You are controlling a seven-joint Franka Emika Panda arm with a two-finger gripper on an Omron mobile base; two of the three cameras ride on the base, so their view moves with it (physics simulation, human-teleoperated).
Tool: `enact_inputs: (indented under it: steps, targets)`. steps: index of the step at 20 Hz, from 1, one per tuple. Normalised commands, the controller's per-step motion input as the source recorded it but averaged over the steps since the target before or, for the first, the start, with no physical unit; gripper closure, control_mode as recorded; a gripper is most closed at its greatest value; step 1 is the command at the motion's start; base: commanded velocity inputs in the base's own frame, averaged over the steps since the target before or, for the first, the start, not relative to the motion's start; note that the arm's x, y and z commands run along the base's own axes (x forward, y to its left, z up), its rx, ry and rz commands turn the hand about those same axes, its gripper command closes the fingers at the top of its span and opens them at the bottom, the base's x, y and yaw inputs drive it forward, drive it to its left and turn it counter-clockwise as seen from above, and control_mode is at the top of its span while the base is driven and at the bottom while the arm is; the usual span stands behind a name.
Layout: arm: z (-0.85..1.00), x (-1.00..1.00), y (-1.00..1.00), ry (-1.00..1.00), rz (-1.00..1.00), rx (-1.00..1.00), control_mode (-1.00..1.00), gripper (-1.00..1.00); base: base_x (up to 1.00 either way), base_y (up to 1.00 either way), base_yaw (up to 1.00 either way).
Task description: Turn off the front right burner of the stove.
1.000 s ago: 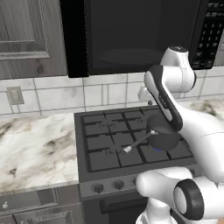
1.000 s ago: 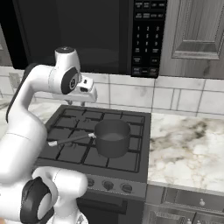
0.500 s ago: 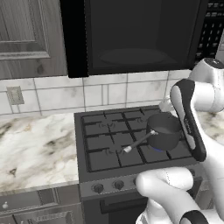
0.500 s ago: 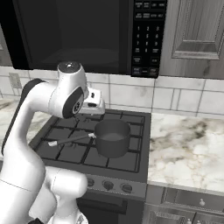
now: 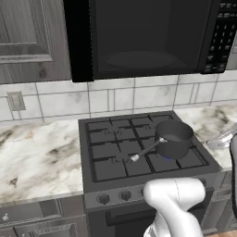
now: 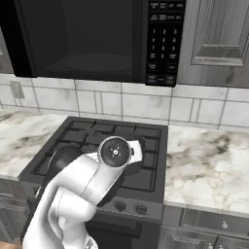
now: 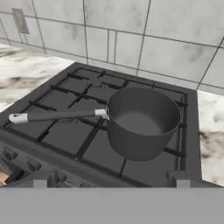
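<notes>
The stove (image 5: 111, 169) is a dark gas range with black grates. A dark grey pot (image 5: 173, 139) stands on its front right burner (image 5: 165, 159), where a faint blue glow shows under the pot's near edge. In the hand view the pot (image 7: 142, 122) hides that burner, and its long handle (image 7: 57, 116) points left. My gripper (image 7: 111, 183) hovers in front of the stove's front edge, looking back over the pot. Its fingertips (image 7: 39, 182) stand far apart with nothing between them. Small round knobs (image 7: 33, 165) line the front panel at lower left.
A black microwave (image 5: 143, 37) hangs above the stove. Marble counter (image 5: 37, 157) runs on both sides, with a tiled wall behind. My white arm (image 6: 92, 180) covers the stove's front in the right base view, beside two knobs (image 6: 130, 208).
My arm has swung from above the back of the stove to the right and down, to low in front of the range. The pot has not moved.
</notes>
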Motion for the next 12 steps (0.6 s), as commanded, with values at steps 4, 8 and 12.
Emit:
enact_inputs:
  steps: [4, 8, 12]
  targets:
    - [-0.59, -0.49, -0.52, -0.35, 0.31, 0.00, -1.00, -1.00, 0.00, 0.00, 0.00]
    - [-0.66, -0.34, -0.31, -0.37, 0.28, -0.01, -1.00, -1.00, 0.00, 0.00, 0.00]
    - [-0.88, -0.08, -0.14, -0.29, 0.25, -0.08, -1.00, -1.00, 0.00, 0.00, 0.00]
